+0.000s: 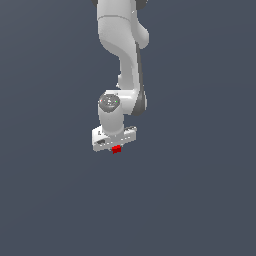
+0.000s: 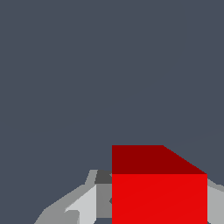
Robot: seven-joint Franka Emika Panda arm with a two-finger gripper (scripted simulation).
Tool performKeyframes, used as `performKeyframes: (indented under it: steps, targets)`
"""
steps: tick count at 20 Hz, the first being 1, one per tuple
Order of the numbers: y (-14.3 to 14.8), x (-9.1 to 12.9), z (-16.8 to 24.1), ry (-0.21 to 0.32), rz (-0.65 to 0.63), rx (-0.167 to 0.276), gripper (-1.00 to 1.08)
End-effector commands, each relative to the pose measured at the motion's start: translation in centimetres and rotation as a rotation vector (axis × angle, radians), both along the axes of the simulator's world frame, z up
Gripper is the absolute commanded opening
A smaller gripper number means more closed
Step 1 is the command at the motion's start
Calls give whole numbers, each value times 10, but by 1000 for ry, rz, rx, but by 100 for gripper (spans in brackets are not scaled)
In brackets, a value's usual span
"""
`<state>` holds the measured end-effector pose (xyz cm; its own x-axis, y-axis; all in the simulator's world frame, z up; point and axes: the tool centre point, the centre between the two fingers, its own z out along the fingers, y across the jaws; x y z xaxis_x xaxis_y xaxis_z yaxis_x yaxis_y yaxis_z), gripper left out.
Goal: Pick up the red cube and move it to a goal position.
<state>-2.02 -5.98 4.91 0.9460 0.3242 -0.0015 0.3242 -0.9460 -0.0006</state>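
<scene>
Just below the exterior view's center, your gripper (image 1: 116, 148) is clenched on the red cube (image 1: 116, 149), which fills the wrist view's lower right (image 2: 159, 192), so I judge a jerky carry could slip it free.

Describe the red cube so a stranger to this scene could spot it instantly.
Follow the white robot arm down to its wide white gripper. The red cube sits right under that gripper, between its fingers. It is tiny, plain-faced and the only bright red thing against the flat dark grey-blue surroundings.
</scene>
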Motion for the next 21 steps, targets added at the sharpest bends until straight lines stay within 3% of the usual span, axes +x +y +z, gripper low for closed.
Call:
performKeyframes:
  steps: [1, 11, 21]
  targets:
    - [9, 6, 17, -2, 1, 0, -100]
    - [52, 34, 92, -2, 1, 0, -100]
    - [66, 45, 117, -2, 1, 0, -100]
